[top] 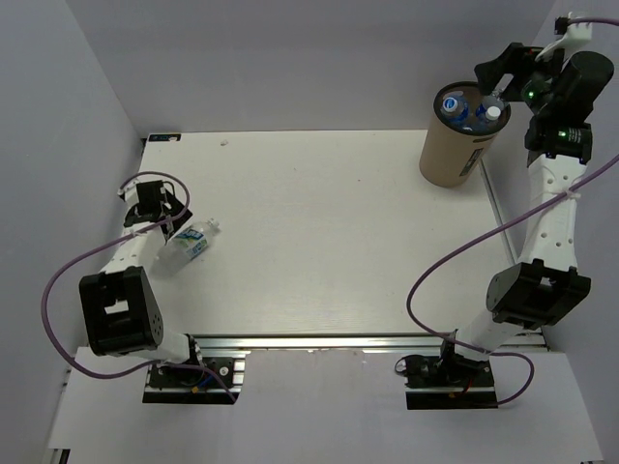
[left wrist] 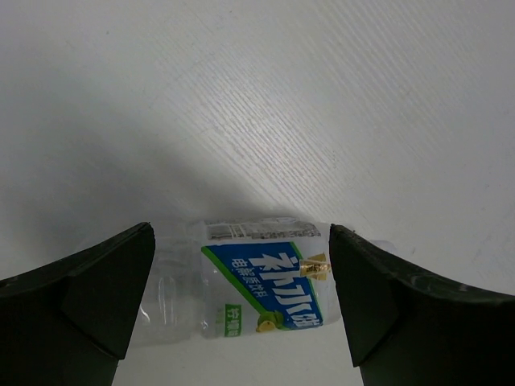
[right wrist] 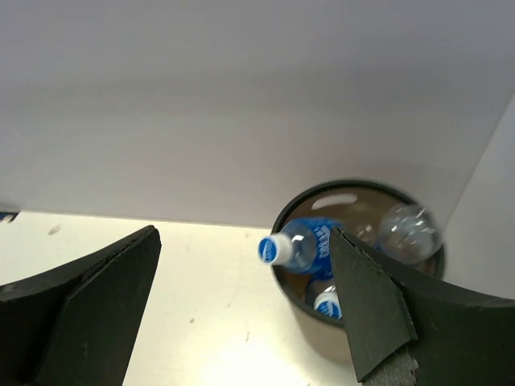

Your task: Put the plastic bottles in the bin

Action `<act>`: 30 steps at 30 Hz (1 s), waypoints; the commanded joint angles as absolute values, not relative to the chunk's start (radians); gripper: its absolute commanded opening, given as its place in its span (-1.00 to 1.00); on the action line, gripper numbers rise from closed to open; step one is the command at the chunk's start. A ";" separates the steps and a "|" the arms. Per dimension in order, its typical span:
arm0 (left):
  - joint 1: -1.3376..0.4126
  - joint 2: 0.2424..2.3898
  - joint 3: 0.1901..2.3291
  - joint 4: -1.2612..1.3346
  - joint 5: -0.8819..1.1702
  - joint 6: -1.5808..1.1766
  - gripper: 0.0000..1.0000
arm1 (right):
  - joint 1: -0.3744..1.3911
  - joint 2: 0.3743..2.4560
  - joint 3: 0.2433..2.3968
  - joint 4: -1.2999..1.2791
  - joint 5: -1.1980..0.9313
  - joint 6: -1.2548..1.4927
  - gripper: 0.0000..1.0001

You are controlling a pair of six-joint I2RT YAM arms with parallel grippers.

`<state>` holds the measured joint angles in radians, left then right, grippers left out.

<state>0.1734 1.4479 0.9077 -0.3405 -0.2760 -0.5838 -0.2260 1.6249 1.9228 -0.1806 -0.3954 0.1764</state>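
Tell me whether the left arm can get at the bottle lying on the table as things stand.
Probably yes. The left gripper is open right at the plastic bottle, its jaws standing to either side, and the bottle shows between them.

Counted plastic bottles point(right wrist: 310, 241): four, three inside bin point(top: 450, 159), one on table point(top: 338, 242). Bins: one. Grippers: two, left gripper point(left wrist: 241, 241), right gripper point(right wrist: 244, 241).
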 commanded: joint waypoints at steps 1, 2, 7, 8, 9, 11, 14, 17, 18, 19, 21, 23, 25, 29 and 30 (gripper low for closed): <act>0.184 1.482 0.893 -0.278 -0.177 -0.541 0.96 | -0.203 1.582 1.898 -0.162 -0.465 0.200 0.79; 0.184 1.491 0.884 -0.269 -0.141 -0.541 0.96 | -0.199 1.582 1.902 -0.173 -0.465 0.184 0.79; 0.183 1.580 0.838 -0.195 0.093 -0.538 0.97 | -0.195 1.566 1.884 -0.199 -0.453 0.183 0.79; 0.183 1.604 0.835 -0.186 0.139 -0.534 0.96 | -0.193 1.563 1.879 -0.198 -0.451 0.183 0.79; 0.183 1.612 0.831 -0.169 0.196 -0.540 0.96 | -0.192 1.559 1.868 -0.195 -0.451 0.186 0.79; 0.178 1.620 0.813 -0.144 0.254 -0.555 0.96 | -0.189 1.548 1.856 -0.187 -0.451 0.192 0.79; 0.155 1.608 0.789 -0.103 0.305 -0.568 0.96 | -0.184 1.540 1.839 -0.183 -0.451 0.202 0.79; 0.120 1.588 0.779 -0.101 0.308 -0.563 0.96 | -0.179 1.532 1.821 -0.179 -0.453 0.209 0.79; 0.114 1.571 0.776 -0.100 0.313 -0.560 0.96 | -0.178 1.529 1.816 -0.178 -0.451 0.212 0.79; 0.104 1.562 0.773 -0.100 0.313 -0.552 0.97 | -0.176 1.528 1.806 -0.176 -0.453 0.213 0.79; 0.075 1.531 0.784 -0.127 0.295 -0.540 0.96 | -0.173 1.523 1.801 -0.176 -0.451 0.212 0.79; 0.049 1.514 0.792 -0.156 0.209 -0.532 0.96 | -0.173 1.519 1.793 -0.181 -0.451 0.207 0.79; 0.038 1.505 0.793 -0.181 0.169 -0.531 0.96 | -0.173 1.511 1.787 -0.176 -0.451 0.206 0.79; -0.024 1.551 0.818 -0.232 0.040 -0.503 0.96 | -0.172 1.500 1.773 -0.175 -0.443 0.204 0.79; -0.035 1.561 0.825 -0.250 0.023 -0.493 0.97 | -0.170 1.493 1.769 -0.172 -0.437 0.204 0.79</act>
